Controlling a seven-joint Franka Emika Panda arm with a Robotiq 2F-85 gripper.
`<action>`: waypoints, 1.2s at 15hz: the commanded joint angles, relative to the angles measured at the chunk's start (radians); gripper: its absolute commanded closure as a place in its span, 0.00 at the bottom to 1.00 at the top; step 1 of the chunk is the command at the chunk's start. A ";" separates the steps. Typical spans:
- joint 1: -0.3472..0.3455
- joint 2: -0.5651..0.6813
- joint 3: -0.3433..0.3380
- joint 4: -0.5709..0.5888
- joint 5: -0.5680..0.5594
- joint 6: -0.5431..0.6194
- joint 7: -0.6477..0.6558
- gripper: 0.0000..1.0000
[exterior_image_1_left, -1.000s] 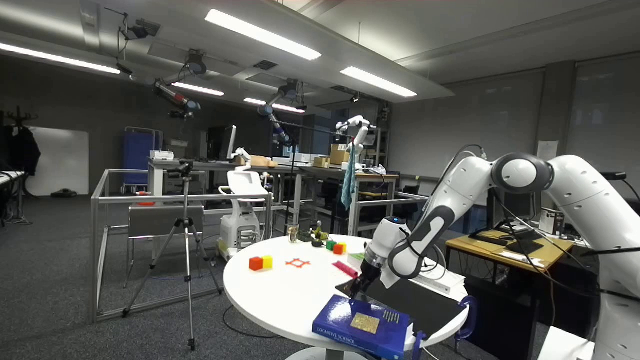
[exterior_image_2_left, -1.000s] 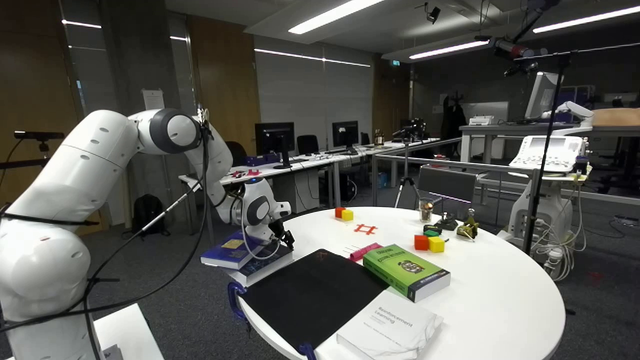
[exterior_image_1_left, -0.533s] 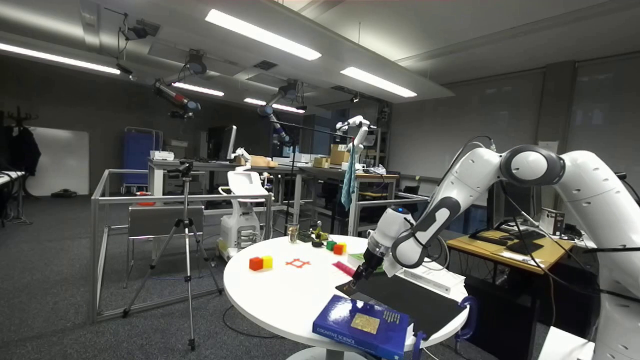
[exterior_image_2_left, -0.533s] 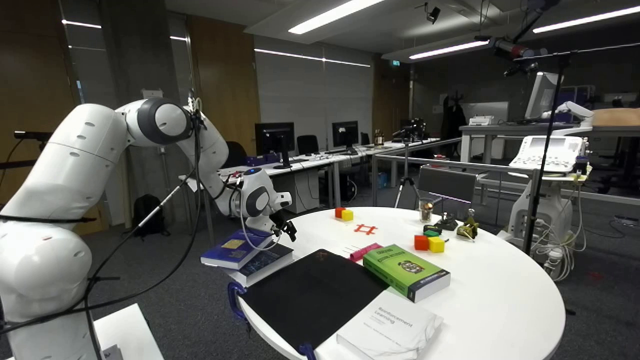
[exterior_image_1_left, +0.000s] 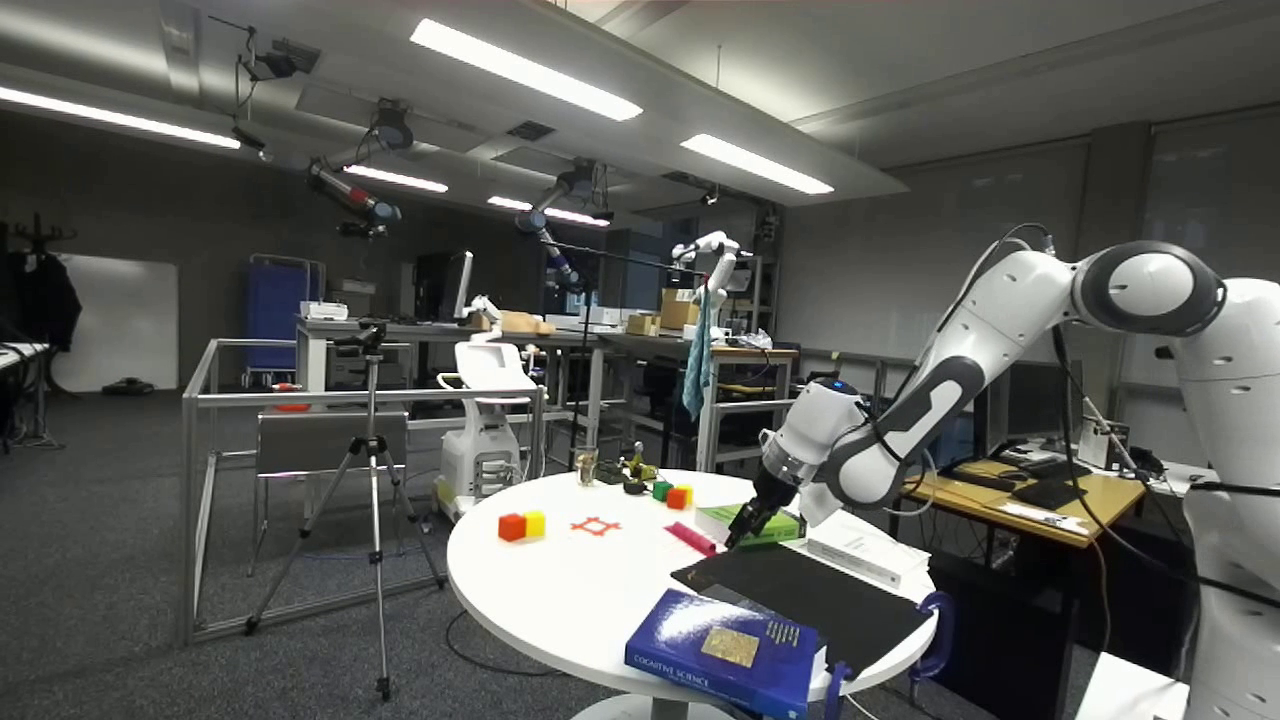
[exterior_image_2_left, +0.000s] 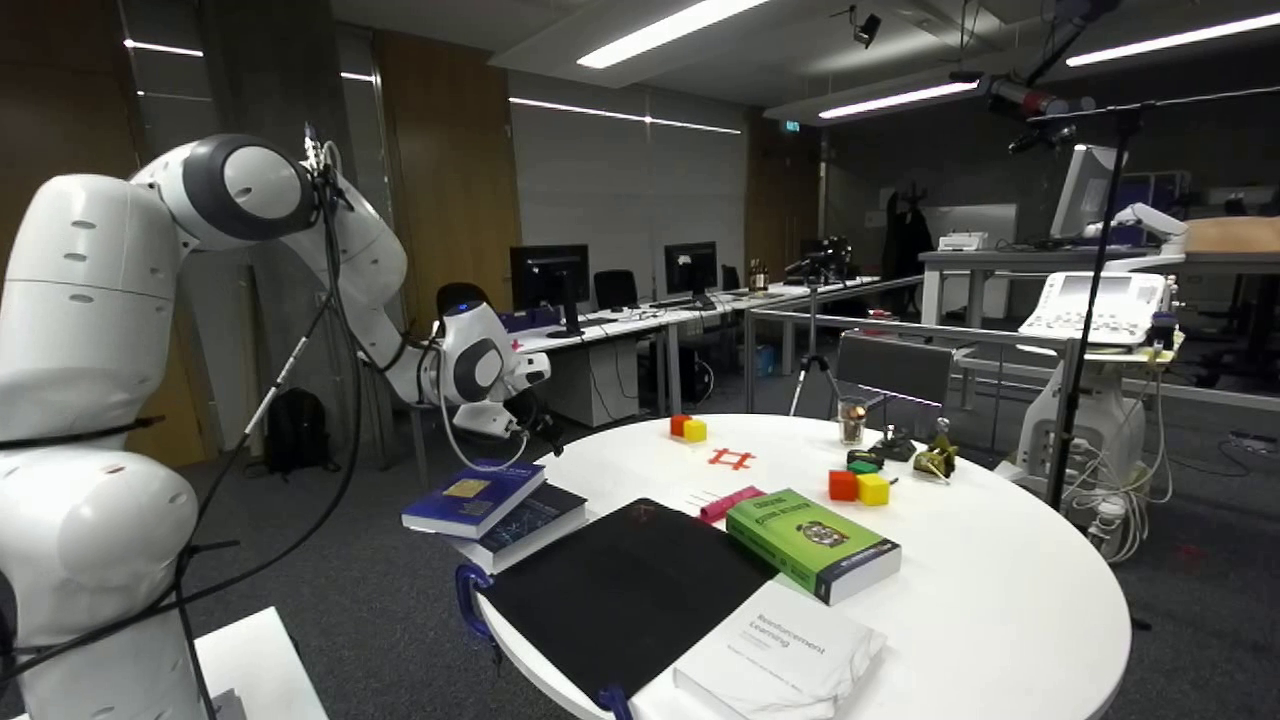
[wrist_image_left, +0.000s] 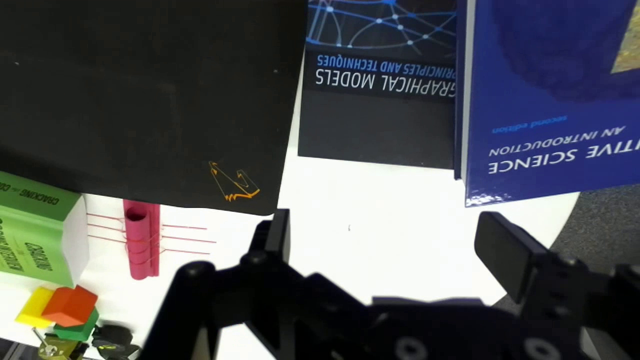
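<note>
Wrist view: the Robotiq gripper is holding nothing, its fingers standing wide apart, with white table showing between them beside the orange-marked corner of the black mat. Along one edge of the mat the dark Graphical Models book is lying flat, and the blue Cognitive Science book is overlapping it on the side away from the mat; these two are the nearest books. By the mat's neighbouring edge, the green Cracking the Coding Interview book and a pink tube with red strands are sitting. In an exterior view, the gripper is slanting downward, raised near the mat's marked corner; I cannot tell its finger spread. In an exterior view, the gripper is hanging apart from every book, while the Reinforcement Learning book is lying beside the mat. The step in hand seems to be an empty-handed hover; gripping anything beside the mat would be calling for lining up over it, then lowering before closing.
</note>
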 joint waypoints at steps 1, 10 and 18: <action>0.111 -0.148 -0.089 -0.134 -0.117 -0.032 0.104 0.00; 0.289 -0.212 -0.129 -0.216 -0.493 -0.080 0.433 0.00; 0.292 -0.165 -0.117 -0.191 -0.481 -0.055 0.429 0.00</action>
